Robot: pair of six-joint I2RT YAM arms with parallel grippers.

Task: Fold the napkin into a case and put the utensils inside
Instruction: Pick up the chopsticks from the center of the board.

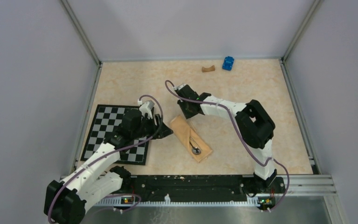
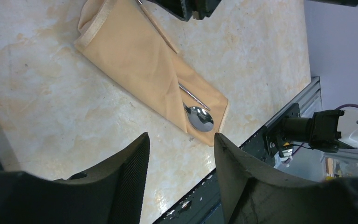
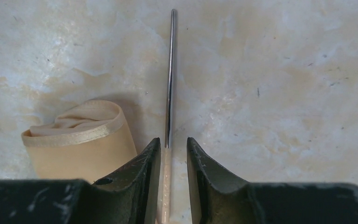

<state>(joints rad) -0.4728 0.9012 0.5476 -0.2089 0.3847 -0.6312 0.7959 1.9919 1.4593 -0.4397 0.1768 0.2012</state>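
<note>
Napkin (image 1: 186, 133): one peach-orange cloth, already folded into a long, narrow, layered case. It lies slantwise on the table (image 1: 261, 102) just in front of the arms' bases, its far end toward the left and its near end toward the right.

One spoon (image 1: 196, 150) sits at the near end. Its round bowl rests on the lower layer, and its thin handle runs under the upper fold, as the left wrist view shows (image 2: 200, 118).

In the right wrist view one slim metal shaft (image 3: 169, 79) lies on the bare table beside the rolled far end of the cloth (image 3: 81, 144). I cannot tell whether it is the spoon's handle or a second utensil.

The right gripper (image 3: 173, 140) is low at that far end. Its two fingers stand a narrow gap apart, with the shaft's pale handle end in the gap, and neither is visibly clamped.

The left gripper (image 2: 181, 137) hovers beside the case's left edge near the far end. Its jaws are spread wide and hold nothing.

One black-and-white checkerboard mat (image 1: 105, 121) lies to the left of the case, partly under the left arm.

Well apart, at the table's far edge, are one brown curved block (image 1: 208, 69) and, just to its right, one blue toy car (image 1: 228, 62).
</note>
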